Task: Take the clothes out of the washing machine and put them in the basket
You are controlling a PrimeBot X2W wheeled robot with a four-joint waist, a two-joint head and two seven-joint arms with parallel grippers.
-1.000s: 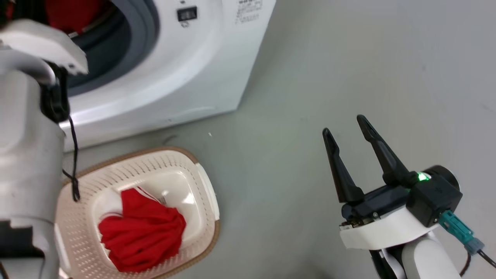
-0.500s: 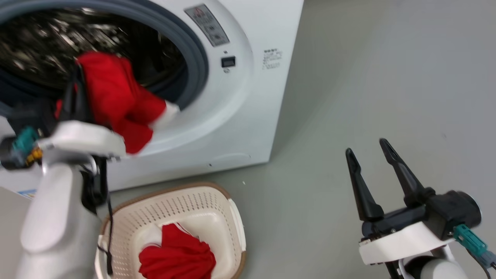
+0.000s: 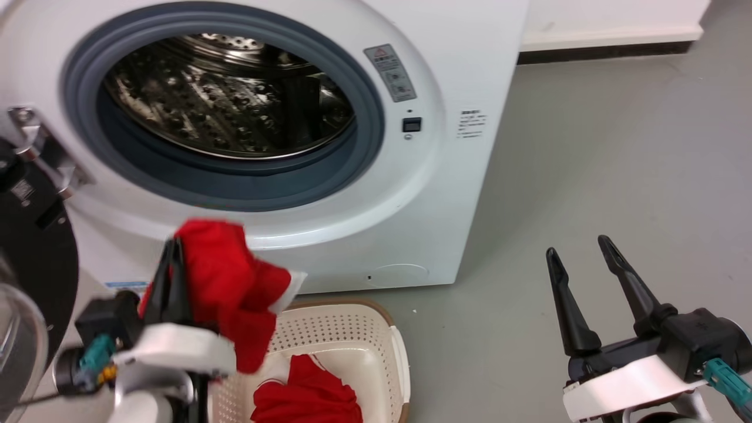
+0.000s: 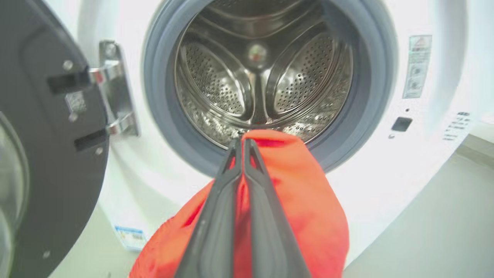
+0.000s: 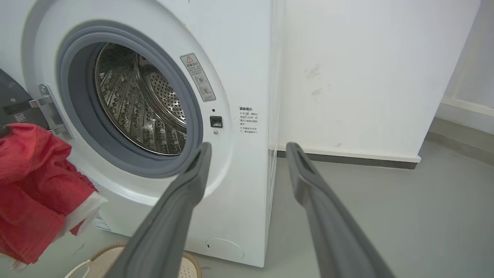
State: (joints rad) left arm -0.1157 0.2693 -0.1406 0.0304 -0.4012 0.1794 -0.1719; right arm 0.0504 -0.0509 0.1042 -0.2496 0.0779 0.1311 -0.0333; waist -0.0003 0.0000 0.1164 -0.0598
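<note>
Left gripper (image 3: pixel 174 247) pinched shut on red garment (image 3: pixel 235 282), held over basket (image 3: pixel 346 329) rim; we judge release lands it inside. Right gripper (image 3: pixel 577 247) wide apart, empty.

Floor (image 3: pixel 587 176): smooth grey seamless finish with a dull sheen, a few faint scuffs and one small pale speck (image 3: pixel 415 311), under even, diffuse light. Rear wall (image 5: pixel 347 58): painted white, carrying faint grey smudges (image 5: pixel 314 73) at about mid-height, finished at its foot by a white skirting board (image 5: pixel 347 152) with a dark strip (image 5: pixel 347 160) beneath it where it meets the floor. A second white wall (image 5: pixel 478 69) joins the first at the right-hand corner and has its own pale skirting (image 5: pixel 463 109).
</note>
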